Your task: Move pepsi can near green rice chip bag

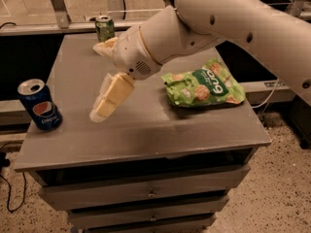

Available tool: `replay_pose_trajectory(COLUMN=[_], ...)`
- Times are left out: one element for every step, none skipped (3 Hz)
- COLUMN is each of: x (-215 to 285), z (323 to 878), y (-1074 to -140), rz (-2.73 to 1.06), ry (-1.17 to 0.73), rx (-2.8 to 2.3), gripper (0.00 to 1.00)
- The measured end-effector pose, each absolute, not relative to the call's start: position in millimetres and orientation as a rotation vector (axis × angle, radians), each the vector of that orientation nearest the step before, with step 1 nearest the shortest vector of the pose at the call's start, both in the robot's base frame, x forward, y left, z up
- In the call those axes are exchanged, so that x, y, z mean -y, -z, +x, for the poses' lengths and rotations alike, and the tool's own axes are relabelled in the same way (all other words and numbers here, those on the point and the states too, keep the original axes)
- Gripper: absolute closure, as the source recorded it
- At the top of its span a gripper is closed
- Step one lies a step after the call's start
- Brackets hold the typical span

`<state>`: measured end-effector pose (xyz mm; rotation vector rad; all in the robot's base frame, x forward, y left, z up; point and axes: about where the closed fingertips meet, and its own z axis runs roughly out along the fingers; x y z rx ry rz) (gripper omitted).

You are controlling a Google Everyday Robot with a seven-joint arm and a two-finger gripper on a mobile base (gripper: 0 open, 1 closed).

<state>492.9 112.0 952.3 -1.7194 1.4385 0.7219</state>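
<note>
Pincer [99, 81] spread wide and empty over the counter [146, 130]; pepsi can [40, 106] untouched at left edge (well apart from chip bag [201, 84], right). Grasp and carry not yet begun.
</note>
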Motion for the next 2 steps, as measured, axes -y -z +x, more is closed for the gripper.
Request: replay_pose_trajectory(x=[-134,-167], z=[499,513], y=[-939,-912], rz=[-1.691,-1.648], ry=[-0.753,-0.812], rx=[-1.411,-1.38], gripper=[0.0,0.0])
